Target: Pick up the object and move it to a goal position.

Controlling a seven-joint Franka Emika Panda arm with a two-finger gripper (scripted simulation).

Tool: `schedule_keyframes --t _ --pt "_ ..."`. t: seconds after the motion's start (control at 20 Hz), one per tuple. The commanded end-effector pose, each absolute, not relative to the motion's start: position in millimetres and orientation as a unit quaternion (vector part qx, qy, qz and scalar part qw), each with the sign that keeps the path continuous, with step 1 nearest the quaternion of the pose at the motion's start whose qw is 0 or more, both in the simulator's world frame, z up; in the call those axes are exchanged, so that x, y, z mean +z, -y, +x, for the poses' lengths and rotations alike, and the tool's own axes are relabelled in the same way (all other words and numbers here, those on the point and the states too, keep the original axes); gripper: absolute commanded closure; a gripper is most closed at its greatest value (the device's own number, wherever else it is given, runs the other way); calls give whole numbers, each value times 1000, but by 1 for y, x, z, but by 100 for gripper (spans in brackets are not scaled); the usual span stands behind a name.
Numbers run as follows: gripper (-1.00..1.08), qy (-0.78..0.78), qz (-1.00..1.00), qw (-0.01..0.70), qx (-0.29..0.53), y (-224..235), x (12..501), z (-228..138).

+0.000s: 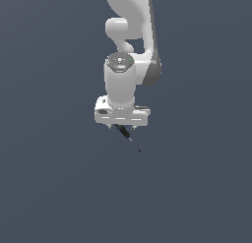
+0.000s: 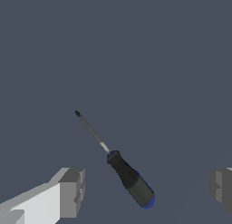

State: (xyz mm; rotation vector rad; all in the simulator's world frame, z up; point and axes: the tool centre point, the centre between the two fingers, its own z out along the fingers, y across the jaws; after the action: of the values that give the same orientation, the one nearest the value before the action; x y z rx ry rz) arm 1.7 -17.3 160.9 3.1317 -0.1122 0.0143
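Gripper (image 2: pixel 146 191) is spread wide, fingers (image 2: pixel 71 193) well apart with the screwdriver (image 2: pixel 129 180) lying loose between them on the plain grey floor (image 2: pixel 172 60), open room all round.

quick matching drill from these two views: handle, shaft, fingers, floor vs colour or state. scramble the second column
1. handle
2. shaft
3. fingers
4. floor

a. thin, ends in a point
b. spread wide, touching nothing
c. plain dark blue-grey
d. black with blue at the butt

Pairs: 1-d, 2-a, 3-b, 4-c
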Motion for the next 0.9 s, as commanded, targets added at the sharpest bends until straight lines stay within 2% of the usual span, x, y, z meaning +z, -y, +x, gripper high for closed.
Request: schedule_keyframes --t 0.0,0.85 --pt "-92 36 999 4 5 17 161 2" --pt "-92 10 1000 9 7 22 167 5"
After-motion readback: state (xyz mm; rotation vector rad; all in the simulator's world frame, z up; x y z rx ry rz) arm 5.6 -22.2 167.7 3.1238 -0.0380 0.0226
